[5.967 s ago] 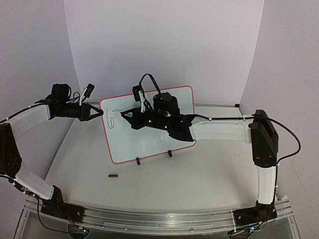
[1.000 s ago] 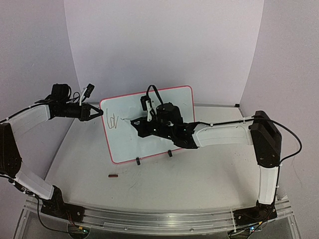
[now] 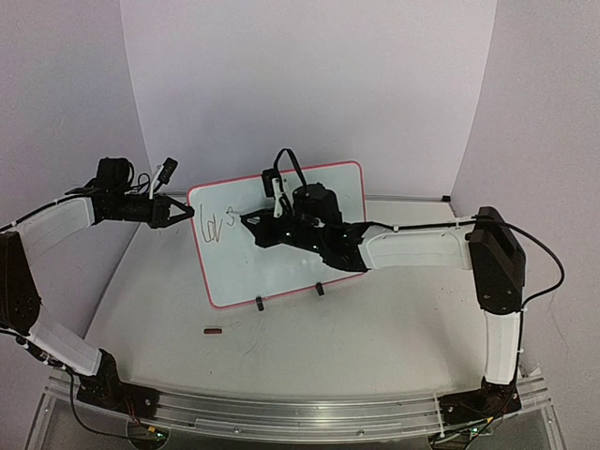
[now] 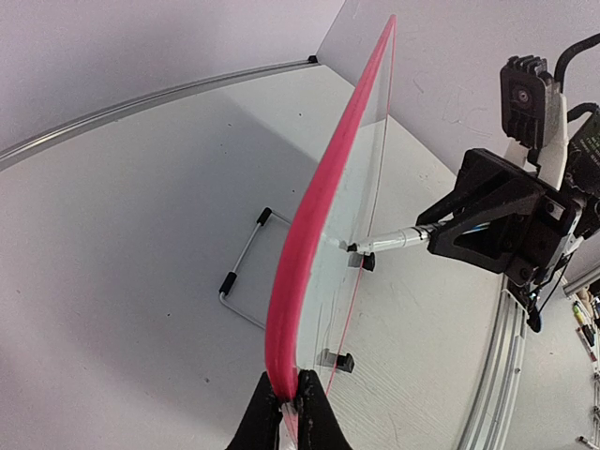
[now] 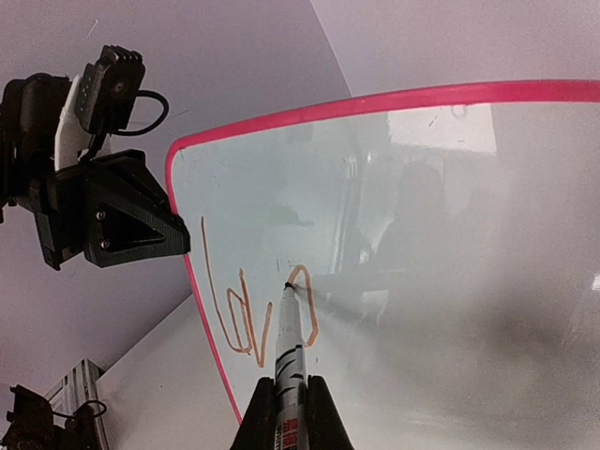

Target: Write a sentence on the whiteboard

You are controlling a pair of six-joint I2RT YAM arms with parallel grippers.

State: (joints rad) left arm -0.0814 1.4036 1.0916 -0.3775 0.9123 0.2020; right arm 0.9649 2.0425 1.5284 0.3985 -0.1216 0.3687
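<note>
pink-rimmed whiteboard (image 3: pixel 234 272) in l tool (image 4: pixel 289 401), r arm (image 3: pixel 412 249) outstretched, marker (image 5: pixel 292 343) touching

The whiteboard (image 5: pixel 450 234) carried handwritten letters (image 5: pixel 246 323) near its pink-framed edge, reading "lov", followed by 1 more loop, possibly an "e", at the tip of the marker (image 5: pixel 292 361). Red print on the marker's barrel was too blurred to read.

Soft light w/ glare on whiteboard (image 5: pixel 450 187).
</note>
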